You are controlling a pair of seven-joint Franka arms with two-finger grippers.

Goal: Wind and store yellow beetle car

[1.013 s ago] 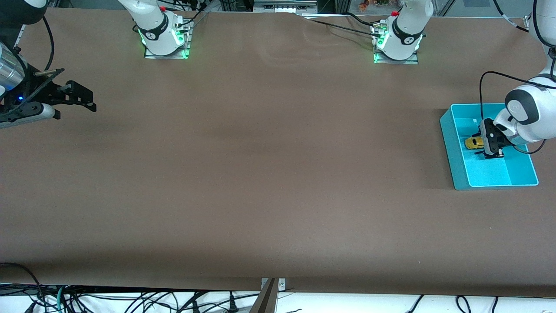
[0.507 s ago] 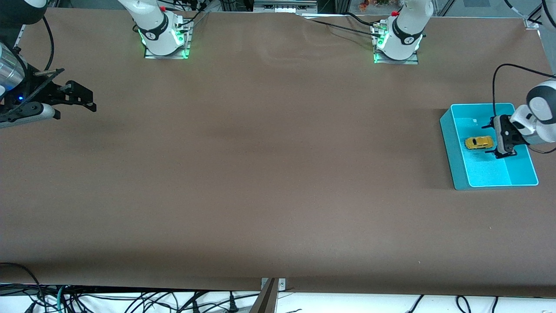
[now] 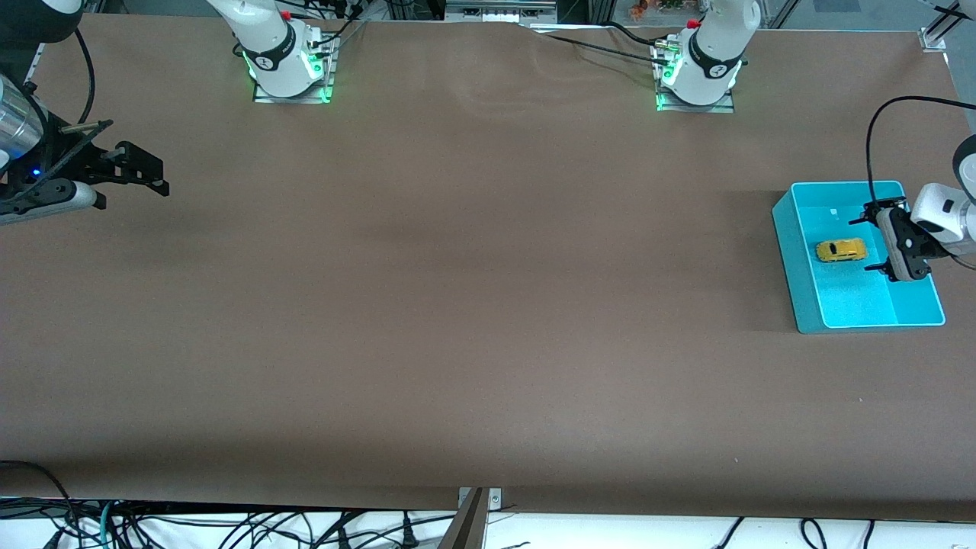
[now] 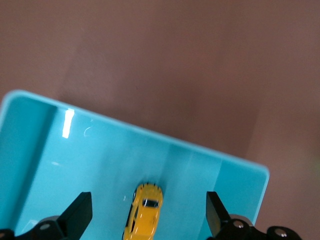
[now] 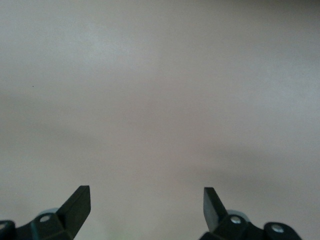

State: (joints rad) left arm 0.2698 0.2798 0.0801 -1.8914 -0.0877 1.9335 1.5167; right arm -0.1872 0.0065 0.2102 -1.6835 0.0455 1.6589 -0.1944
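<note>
The yellow beetle car (image 3: 841,250) lies on its wheels on the floor of a teal bin (image 3: 793,259) at the left arm's end of the table. My left gripper (image 3: 871,244) hangs open over the bin, lifted clear of the car and off to its side toward the table's end. In the left wrist view the car (image 4: 143,212) shows between the spread fingers of the left gripper (image 4: 147,202), well below them, inside the bin (image 4: 30,150). My right gripper (image 3: 156,177) waits open and empty over bare table at the right arm's end; the right gripper (image 5: 145,195) sees only the tabletop.
The brown table (image 3: 473,305) stretches between the two arms. Both arm bases (image 3: 290,69) stand along its farthest edge. A black cable (image 3: 877,145) loops above the bin by the left wrist. Cables hang below the nearest table edge.
My left gripper has drawn up and away from the car toward the table's end, its jaws wider. The car stays lying in the bin. The right arm has not moved.
</note>
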